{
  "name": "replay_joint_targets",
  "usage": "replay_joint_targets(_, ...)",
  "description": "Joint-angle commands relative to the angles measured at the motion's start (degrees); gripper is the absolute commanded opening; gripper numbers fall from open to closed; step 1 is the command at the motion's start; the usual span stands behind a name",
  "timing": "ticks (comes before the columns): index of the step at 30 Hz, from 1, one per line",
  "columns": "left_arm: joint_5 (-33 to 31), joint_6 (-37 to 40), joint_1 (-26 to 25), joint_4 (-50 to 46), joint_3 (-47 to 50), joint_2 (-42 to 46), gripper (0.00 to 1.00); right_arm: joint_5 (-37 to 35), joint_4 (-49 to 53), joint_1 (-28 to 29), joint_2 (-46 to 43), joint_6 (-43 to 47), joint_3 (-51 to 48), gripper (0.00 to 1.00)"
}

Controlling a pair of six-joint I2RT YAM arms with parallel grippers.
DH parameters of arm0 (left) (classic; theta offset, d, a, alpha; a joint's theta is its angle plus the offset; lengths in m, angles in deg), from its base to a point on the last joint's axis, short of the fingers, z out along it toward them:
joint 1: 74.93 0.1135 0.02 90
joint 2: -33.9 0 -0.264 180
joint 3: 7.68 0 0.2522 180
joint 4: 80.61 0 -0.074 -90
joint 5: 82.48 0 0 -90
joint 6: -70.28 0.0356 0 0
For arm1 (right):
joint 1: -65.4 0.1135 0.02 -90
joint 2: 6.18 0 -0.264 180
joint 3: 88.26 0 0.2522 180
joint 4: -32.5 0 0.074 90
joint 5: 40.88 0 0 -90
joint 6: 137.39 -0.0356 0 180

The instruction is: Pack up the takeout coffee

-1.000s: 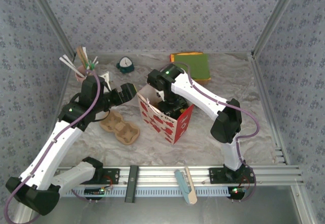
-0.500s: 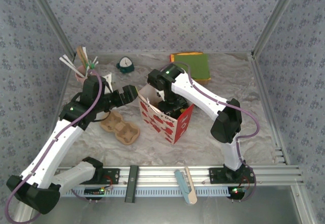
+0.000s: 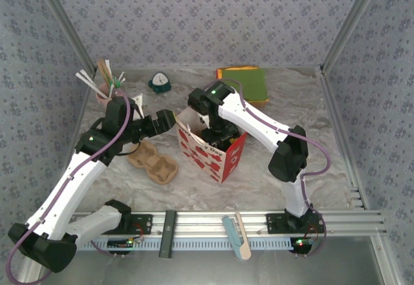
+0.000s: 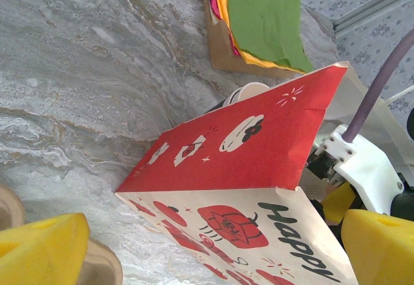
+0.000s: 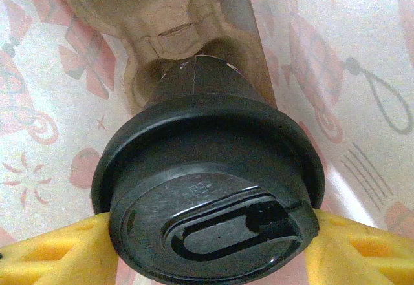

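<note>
A dark paper cup with a round black lid (image 5: 207,188) stands inside the red-and-white paper bag (image 3: 210,152), its base in a well of a brown cardboard carrier (image 5: 155,13). My right gripper (image 5: 207,253) reaches down into the bag (image 5: 362,72) and is shut on the lid, a yellow pad on each side. My left gripper (image 3: 165,118) hovers wide open at the bag's upper left edge; in the left wrist view the bag's (image 4: 246,143) corner lies between its yellow fingers (image 4: 39,249). Another cup's white rim (image 4: 249,91) peeks past the bag's red side.
A second cardboard carrier (image 3: 153,162) lies on the table left of the bag, under my left arm. A pink cup of straws (image 3: 103,92) stands at the back left, a teal object (image 3: 159,82) beside it. Green and orange napkins (image 3: 246,82) lie at the back.
My left gripper has hardly moved. The right arm has stayed still with the cup.
</note>
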Motion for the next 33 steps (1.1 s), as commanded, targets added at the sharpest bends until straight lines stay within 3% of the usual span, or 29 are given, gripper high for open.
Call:
replay_joint_targets(1, 0.00, 0.94, 0.18, -0.57, -1.14, 0.81, 1.00, -0.27, 2.06, -0.31, -0.07, 0.25, 0.05, 0.69)
replay_joint_targets(33, 0.14, 0.45, 0.14, -0.57, -0.39, 1.15, 1.00, -0.17, 2.15, 0.26, -0.55, -0.01, -0.81, 0.69)
